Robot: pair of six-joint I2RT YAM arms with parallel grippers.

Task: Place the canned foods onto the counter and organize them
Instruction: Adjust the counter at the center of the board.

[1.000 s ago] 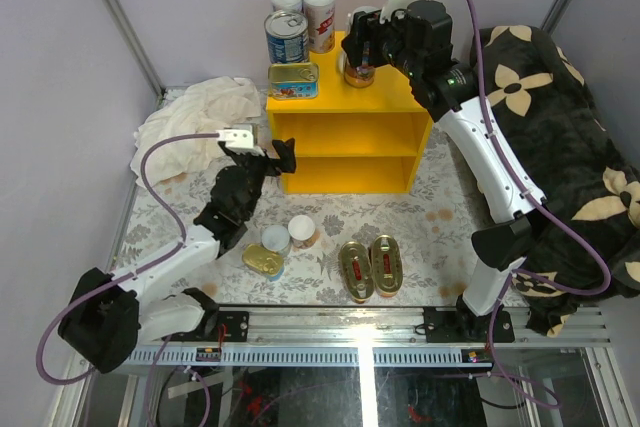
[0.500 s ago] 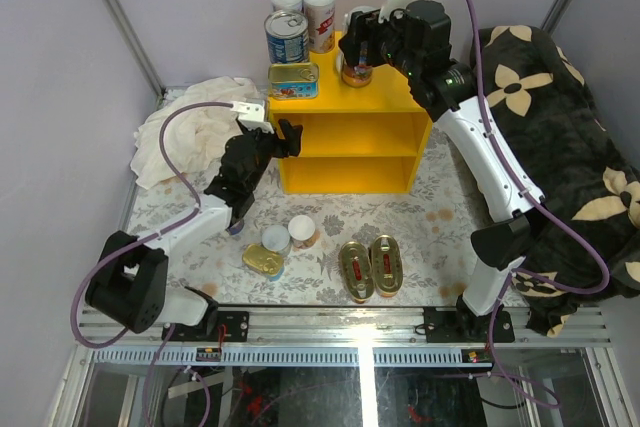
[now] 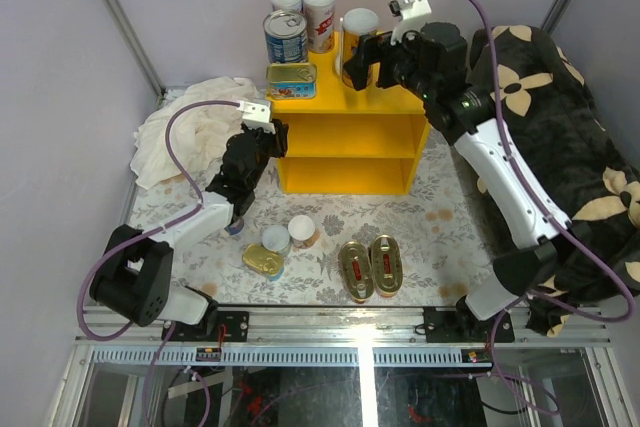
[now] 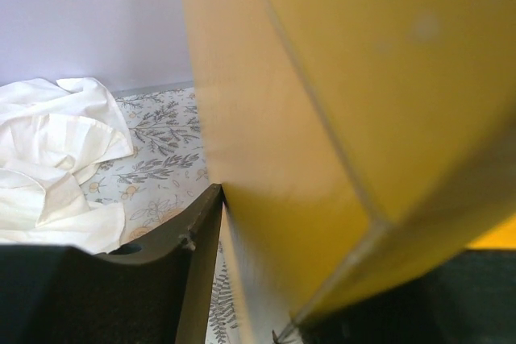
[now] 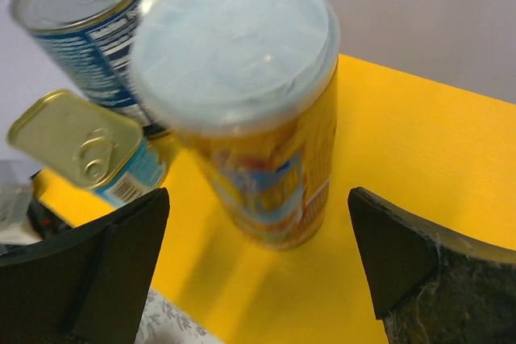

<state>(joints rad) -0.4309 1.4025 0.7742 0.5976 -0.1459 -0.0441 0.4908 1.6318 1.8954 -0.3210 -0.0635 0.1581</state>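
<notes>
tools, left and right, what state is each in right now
Left tool: against the counter, cannot tell.
Right tool: open, either side of the yellow can.

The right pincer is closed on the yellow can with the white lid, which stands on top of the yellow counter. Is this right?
Not quite: the right pincer is open, its fingers clear of the yellow can on both sides, as the right wrist view shows. The rest holds.
</notes>
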